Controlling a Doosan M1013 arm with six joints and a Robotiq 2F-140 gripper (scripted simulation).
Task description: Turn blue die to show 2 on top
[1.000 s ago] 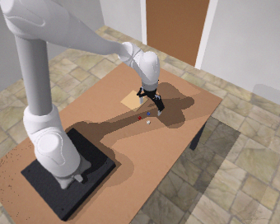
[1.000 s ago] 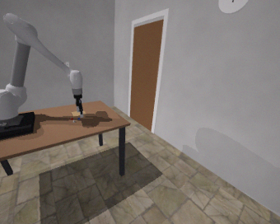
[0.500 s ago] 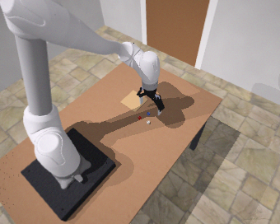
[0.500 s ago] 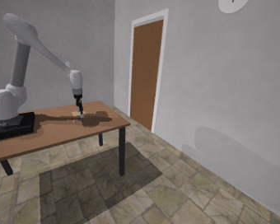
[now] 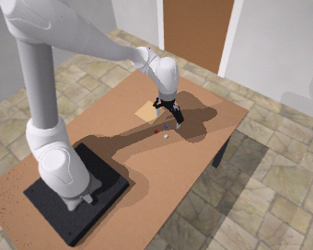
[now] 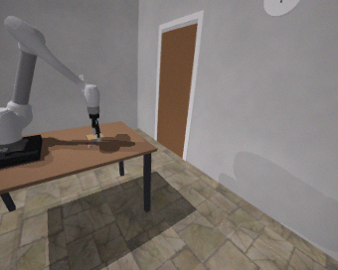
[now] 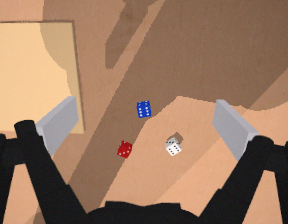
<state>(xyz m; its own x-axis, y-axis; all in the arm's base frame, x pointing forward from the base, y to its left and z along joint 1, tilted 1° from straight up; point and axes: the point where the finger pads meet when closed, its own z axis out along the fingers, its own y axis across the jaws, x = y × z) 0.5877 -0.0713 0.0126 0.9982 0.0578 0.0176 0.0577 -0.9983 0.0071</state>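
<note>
The blue die (image 7: 143,109) lies on the bare table, off the mat, with six pips on its visible top face. It also shows in the top view (image 5: 166,127). The pale tan mat (image 7: 32,70) lies flat at the upper left of the wrist view and also shows in the top view (image 5: 146,111). The red die (image 7: 125,149) and the white die (image 7: 173,147) lie close by on the table, apart from each other. My gripper (image 7: 145,110) hangs above the three dice, fingers wide open and empty, and it also shows in the top view (image 5: 169,112).
The arm's dark base plate (image 5: 73,198) sits at the near left of the table. The table's far edge (image 5: 234,124) is to the right of the dice. A brown door (image 5: 197,32) stands behind the table.
</note>
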